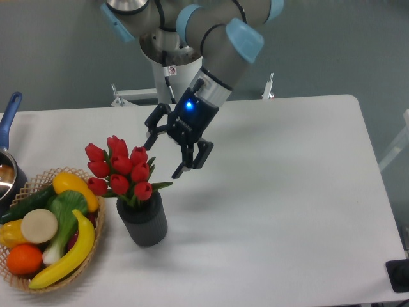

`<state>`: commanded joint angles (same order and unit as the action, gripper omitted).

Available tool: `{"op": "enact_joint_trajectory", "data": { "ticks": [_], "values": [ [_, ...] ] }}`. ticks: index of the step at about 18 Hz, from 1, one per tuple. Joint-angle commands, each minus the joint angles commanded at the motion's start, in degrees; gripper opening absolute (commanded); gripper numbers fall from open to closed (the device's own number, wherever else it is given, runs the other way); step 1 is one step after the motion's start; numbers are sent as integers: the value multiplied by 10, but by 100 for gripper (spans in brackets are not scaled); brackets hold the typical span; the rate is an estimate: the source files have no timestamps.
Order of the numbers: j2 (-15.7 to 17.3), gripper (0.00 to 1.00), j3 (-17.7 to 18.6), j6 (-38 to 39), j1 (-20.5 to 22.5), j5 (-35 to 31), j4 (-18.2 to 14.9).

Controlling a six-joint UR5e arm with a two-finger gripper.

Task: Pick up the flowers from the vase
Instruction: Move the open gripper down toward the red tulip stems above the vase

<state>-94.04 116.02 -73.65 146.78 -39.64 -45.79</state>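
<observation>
The flowers [119, 167], a bunch of red tulip buds with green leaves, stand upright in the vase [143, 219], a short dark grey ribbed cylinder at the table's front left. My gripper [163, 158] hangs just to the right of the buds and slightly above them, tilted down toward the left. Its two fingers are spread apart with nothing between them. It is close to the flowers without touching them.
A wicker basket [97, 235] with a banana, an orange, a leafy vegetable and other produce sits left of the vase. A blue-handled pot [9, 128] is at the left edge. The white table [287, 204] stretches to the right.
</observation>
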Motion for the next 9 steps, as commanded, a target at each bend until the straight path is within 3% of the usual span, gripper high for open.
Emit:
{"op": "enact_joint_trajectory", "data": {
  "ticks": [9],
  "values": [
    [-25, 100, -11, -2, -18, -2, 33]
  ]
}}
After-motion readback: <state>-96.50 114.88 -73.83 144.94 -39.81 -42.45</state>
